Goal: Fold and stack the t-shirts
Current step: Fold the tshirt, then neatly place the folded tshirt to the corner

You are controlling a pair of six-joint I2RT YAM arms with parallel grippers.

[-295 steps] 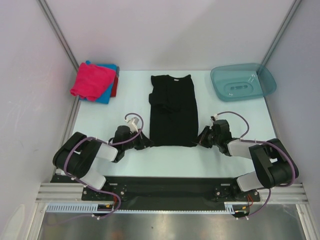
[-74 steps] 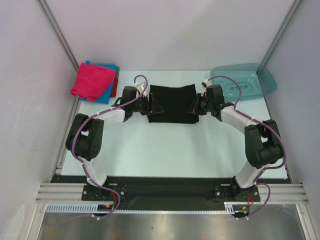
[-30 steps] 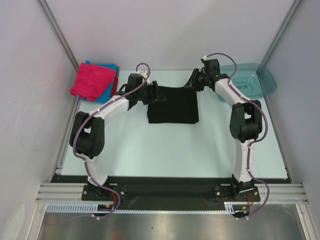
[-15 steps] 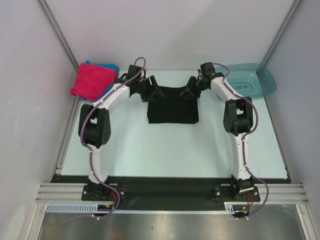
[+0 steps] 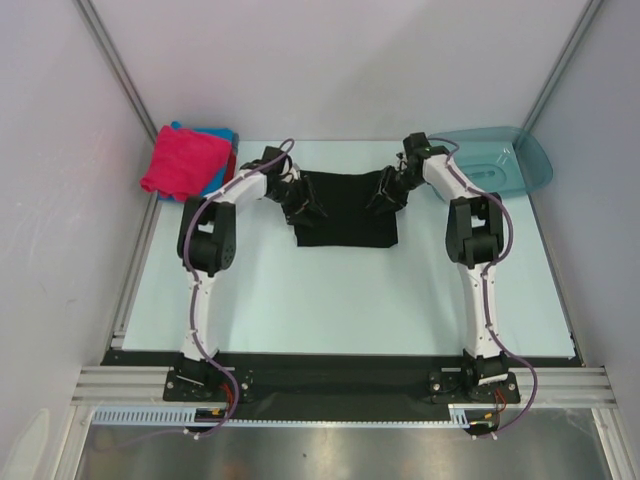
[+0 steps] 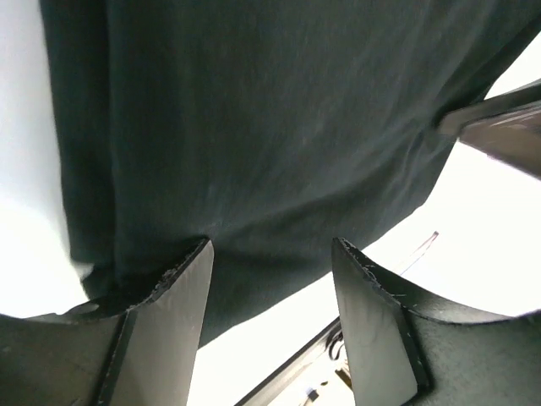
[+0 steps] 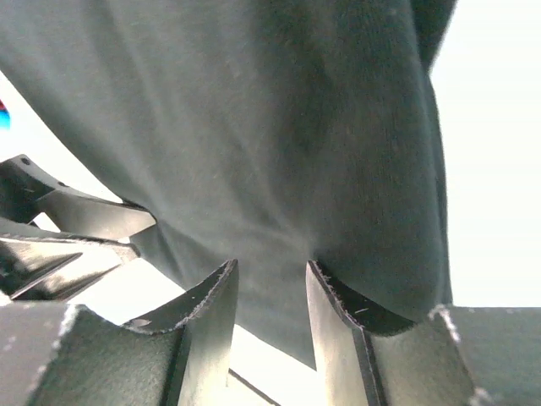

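Note:
The black t-shirt point(image 5: 345, 225) lies folded into a short rectangle at the far middle of the table. My left gripper point(image 5: 307, 204) rests on its far-left part and my right gripper point(image 5: 384, 197) on its far-right part. In the left wrist view the left gripper point(image 6: 270, 245) is open, its tips against the black cloth point(image 6: 254, 110), with nothing between them. In the right wrist view the right gripper point(image 7: 272, 264) is open with a narrower gap, its tips on the cloth point(image 7: 254, 110). A folded magenta-pink shirt point(image 5: 185, 160) tops the blue point(image 5: 217, 177) and red ones at the far left.
A translucent teal basin point(image 5: 490, 162) stands at the far right corner, close to the right arm's wrist. Both arms stretch far forward over the pale table point(image 5: 340, 300). Enclosure walls and metal posts bound the back and sides.
Both grippers have slid from the shirt's far edge a little nearer, onto the cloth. The right gripper's jaws have spread wider. The shirt has stayed put.

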